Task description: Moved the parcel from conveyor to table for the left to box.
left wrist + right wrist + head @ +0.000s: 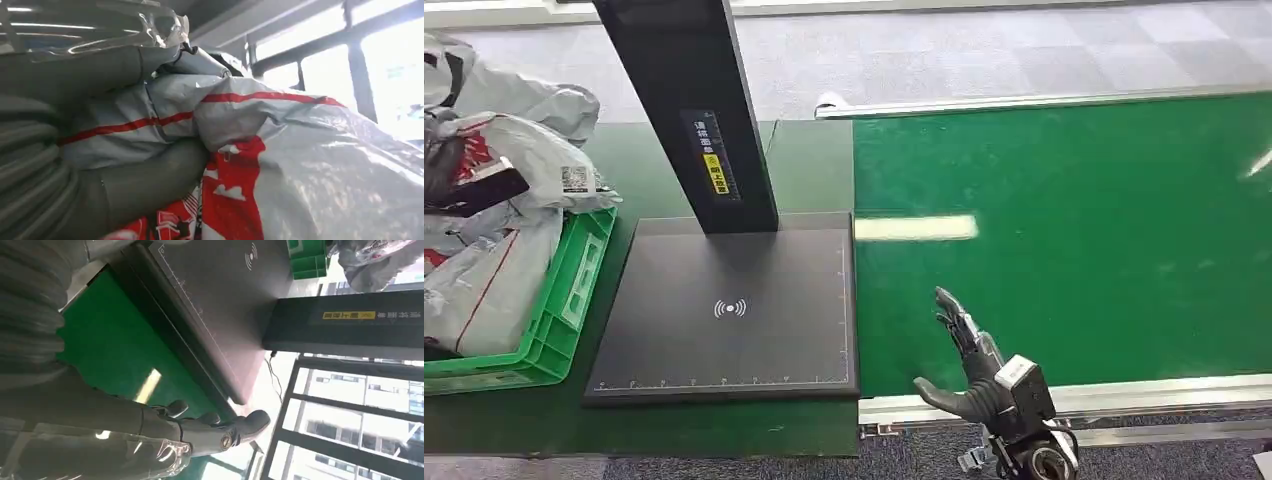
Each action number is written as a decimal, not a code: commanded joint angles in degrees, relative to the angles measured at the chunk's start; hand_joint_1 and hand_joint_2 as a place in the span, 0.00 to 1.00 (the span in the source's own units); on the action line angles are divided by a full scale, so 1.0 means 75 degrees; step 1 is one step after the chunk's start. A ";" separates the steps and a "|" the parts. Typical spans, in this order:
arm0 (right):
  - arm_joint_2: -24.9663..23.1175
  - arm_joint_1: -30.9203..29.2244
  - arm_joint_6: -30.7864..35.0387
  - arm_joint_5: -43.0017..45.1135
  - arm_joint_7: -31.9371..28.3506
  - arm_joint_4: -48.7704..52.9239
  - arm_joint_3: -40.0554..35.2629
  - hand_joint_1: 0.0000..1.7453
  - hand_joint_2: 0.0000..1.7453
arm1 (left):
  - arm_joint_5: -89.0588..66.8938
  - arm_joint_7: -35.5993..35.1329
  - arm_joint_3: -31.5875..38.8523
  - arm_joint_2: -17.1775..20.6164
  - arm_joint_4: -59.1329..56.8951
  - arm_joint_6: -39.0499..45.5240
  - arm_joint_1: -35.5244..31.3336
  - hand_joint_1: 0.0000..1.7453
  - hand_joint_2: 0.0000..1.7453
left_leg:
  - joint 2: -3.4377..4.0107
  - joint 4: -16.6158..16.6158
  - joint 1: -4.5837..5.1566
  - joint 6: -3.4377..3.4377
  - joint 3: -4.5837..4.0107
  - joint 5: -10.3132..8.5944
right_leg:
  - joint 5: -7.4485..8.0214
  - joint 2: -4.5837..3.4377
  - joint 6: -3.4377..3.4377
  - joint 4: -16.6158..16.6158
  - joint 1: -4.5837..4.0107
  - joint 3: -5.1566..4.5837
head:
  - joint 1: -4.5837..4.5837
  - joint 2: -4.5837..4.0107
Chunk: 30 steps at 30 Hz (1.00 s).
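While no parcel lies on the belt, the scene reads like this:

Right hand: the right hand hovers over the near edge of the conveyor belt, fingers spread and straight, thumb out to the side, nothing in it. Most likely it waits there for the next parcel to arrive.

Left hand: in its wrist view the left hand is pressed up against a grey parcel with red stripes and red print, its thick thumb lying under the crumpled plastic. Whether the fingers truly clasp the bag or only rest on it, I cannot tell.

Parcel: the grey poly-bag parcels are heaped in the green crate at the left, piled above its rim. That fits the boxing end of the job.

Scanner plate: a dark flat plate with a wireless mark and ruler ticks sits between crate and belt, bare, under a black post carrying a yellow label. It looks like the hand-over spot on the table.

Surface: a dull green table abuts the brighter green belt, which has a metal rail along its near side.

Room: grey carpet tiles beyond the belt; large windows showing bright daylight and buildings outside.
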<state>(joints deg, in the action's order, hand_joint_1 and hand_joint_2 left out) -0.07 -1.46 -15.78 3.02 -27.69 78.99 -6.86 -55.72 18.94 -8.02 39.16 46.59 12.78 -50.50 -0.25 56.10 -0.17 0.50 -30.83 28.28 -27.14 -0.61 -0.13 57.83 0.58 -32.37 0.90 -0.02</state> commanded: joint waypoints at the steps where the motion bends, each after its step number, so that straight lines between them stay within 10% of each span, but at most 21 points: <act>1: 0.0056 -0.0244 0.0061 0.0036 -0.0032 -0.0487 -0.0094 0.00 1.00 | 0.0143 0.0332 0.0340 0.0224 -0.1573 -0.0007 0.0424 1.00 1.00 | 0.0031 -0.0024 0.0002 0.0003 0.0021 -0.0001 | 0.0008 -0.0022 0.0002 -0.0019 0.0001 0.0014 | 0.0000 0.0000; 30: 0.0008 0.0302 0.0149 0.0037 -0.0022 0.0038 0.0344 0.00 1.00 | -0.0621 -0.0355 0.0137 0.0020 -0.2401 0.0007 -0.0943 0.95 1.00 | -0.0013 0.0004 -0.0008 0.0008 -0.0021 -0.0001 | -0.0001 0.0022 0.0004 -0.0008 -0.0009 -0.0021 | -0.0006 0.0000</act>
<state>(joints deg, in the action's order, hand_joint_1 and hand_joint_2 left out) 0.61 0.70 -15.06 3.23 -28.11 79.60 -5.79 -59.43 17.33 -5.59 41.33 36.53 12.96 -50.79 -0.18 56.11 -0.17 0.53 -30.95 28.30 -27.13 -0.66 -0.12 57.81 0.58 -32.58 0.85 -0.02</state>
